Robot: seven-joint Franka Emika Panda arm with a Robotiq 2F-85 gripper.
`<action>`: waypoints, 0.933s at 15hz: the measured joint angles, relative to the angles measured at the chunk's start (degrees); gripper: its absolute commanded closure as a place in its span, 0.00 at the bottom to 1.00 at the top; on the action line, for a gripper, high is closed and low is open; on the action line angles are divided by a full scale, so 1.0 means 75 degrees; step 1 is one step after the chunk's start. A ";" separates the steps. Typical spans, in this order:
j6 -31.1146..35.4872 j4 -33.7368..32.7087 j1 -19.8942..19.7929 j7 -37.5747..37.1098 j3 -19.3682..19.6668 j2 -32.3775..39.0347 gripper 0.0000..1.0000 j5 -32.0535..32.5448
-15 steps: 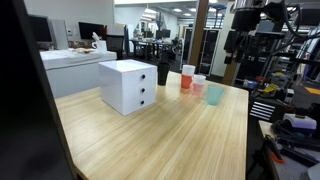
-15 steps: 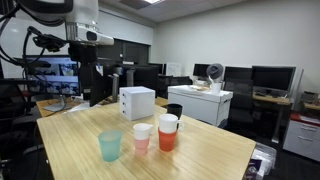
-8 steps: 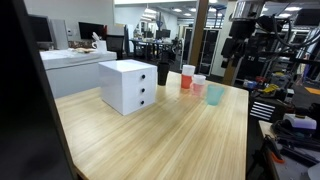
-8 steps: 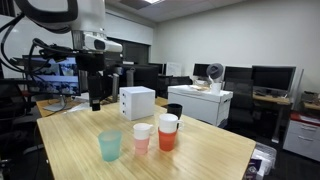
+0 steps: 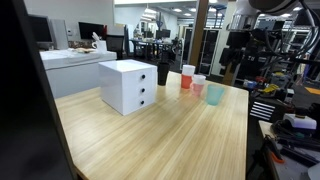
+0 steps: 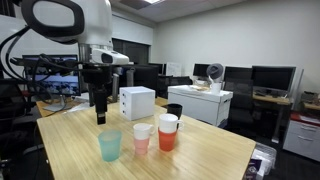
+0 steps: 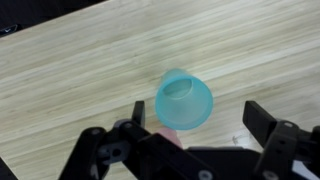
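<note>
A translucent teal cup (image 7: 183, 100) stands upright on the wooden table (image 7: 70, 70), seen from above in the wrist view. My gripper (image 7: 200, 118) hangs over it, open, its two black fingers (image 7: 262, 120) spread on either side of the cup's near edge with nothing between them. The gripper (image 6: 101, 115) is still well above the tabletop, up and to one side of the teal cup (image 6: 110, 146). A pink cup (image 6: 142, 138) and an orange cup (image 6: 167, 132) stand in a row beside it. In an exterior view the gripper (image 5: 232, 72) hangs behind the teal cup (image 5: 214, 94).
A white three-drawer box (image 5: 128, 85) sits mid-table, with a black cup (image 5: 164, 73) beside it. The table's edge (image 5: 248, 120) runs near the cups, with equipment and cables beyond. Office desks and monitors (image 6: 268, 78) fill the background.
The arm has swung in over the table and come down toward the row of cups. The jaws have stayed open. No cup has moved.
</note>
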State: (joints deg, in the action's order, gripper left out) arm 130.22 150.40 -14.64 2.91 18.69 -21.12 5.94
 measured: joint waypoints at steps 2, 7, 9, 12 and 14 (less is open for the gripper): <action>0.0093 -0.0007 -0.0006 0.0078 0.0027 0.0223 0.00 -0.0002; 0.0326 -0.0187 -0.0030 0.0099 0.0069 0.0909 0.00 -0.0002; 0.0481 -0.0410 -0.0025 0.0099 0.0015 0.1374 0.00 -0.0002; 0.0517 -0.0618 -0.0026 -0.0299 -0.0050 0.1715 0.00 -0.0008; 0.0551 -0.0755 -0.0025 -0.0549 -0.0113 0.1937 0.00 -0.0008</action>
State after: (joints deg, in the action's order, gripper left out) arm 134.35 144.73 -14.83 -1.21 17.84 -6.60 5.88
